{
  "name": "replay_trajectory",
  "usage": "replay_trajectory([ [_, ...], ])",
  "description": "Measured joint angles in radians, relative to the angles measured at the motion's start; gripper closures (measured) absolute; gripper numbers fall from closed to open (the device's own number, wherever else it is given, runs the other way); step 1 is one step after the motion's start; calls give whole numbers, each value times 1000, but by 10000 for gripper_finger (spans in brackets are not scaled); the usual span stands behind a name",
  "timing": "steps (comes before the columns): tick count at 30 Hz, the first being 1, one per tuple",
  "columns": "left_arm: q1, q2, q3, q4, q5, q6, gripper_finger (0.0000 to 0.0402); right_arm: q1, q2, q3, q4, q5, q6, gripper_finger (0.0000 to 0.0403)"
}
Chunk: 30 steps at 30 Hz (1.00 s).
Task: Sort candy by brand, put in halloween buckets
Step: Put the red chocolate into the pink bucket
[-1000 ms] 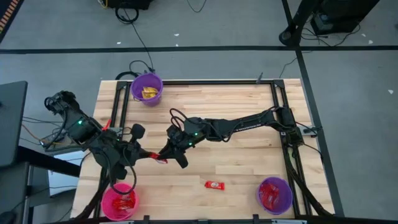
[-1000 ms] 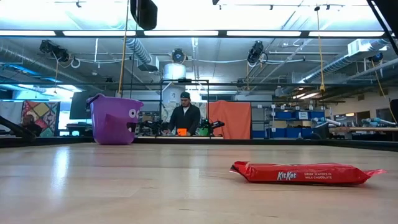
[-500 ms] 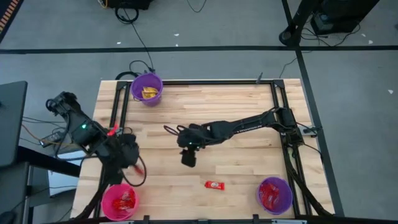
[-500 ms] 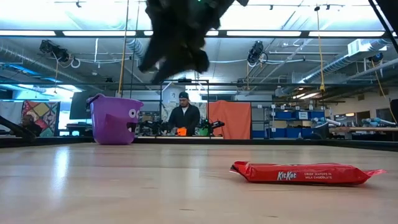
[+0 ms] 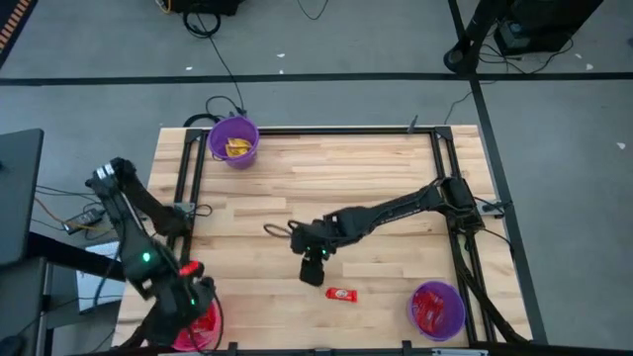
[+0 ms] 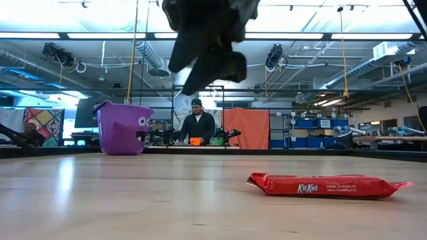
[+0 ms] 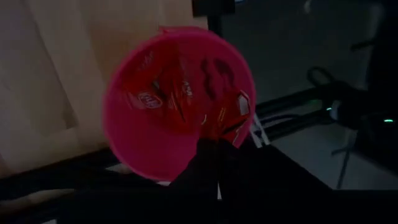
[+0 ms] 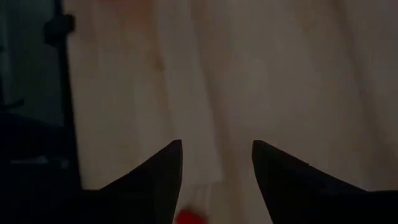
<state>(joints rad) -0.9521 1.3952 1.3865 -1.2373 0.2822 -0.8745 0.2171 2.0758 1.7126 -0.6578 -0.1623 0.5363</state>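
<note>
My left gripper [image 5: 198,309] hangs over the hot pink bucket [image 5: 184,333] at the table's near left corner, shut on a red candy bar [image 7: 231,115]. That bucket [image 7: 140,155] holds more red packets. My right gripper [image 5: 315,269] hovers open above the middle of the table, its two fingers apart [image 8: 216,165], just on the far side of a red bar [image 5: 341,294] that lies flat on the wood [image 6: 327,185]. A purple bucket [image 5: 234,141] with yellow candy stands at the far left. Another purple bucket [image 5: 437,309] with red candy stands at the near right. My left gripper pinches the red bar at the end nearest the fingers [image 7: 225,127], between its two shut fingertips. The fingers point down from above. The bar is lifted clear and sits over the pink bucket's rim; my own dark fingers hide the exact spot.
Black frame rails [image 5: 188,178] run along the table's left and right sides. Bare wood lies between the three buckets. In the low view a person [image 6: 198,123] stands at a bench far behind the table.
A second ago both grippers met at the table's middle left with a red bar between them. My left gripper has carried that bar toward the near left corner, over the pink bucket. My right gripper has come away from it and moved toward the near edge, close to the bar on the wood.
</note>
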Motion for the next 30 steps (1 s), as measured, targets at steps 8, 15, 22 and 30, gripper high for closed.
replay_trajectory([
  [8, -16, 109, 0, -9, -116, -80, 357, 82, 0, 0, -130, 29, 18, 189],
  [15, -16, 121, 0, -13, -70, -124, 262, 120, 0, 0, -233, -7, 72, 176],
  [22, -8, 117, 24, -22, -116, -87, 219, 185, 0, -19, -307, -2, 73, 158],
  [30, 77, 115, 174, 6, -534, 41, 218, 255, 1, -149, -183, 90, 30, 159],
])
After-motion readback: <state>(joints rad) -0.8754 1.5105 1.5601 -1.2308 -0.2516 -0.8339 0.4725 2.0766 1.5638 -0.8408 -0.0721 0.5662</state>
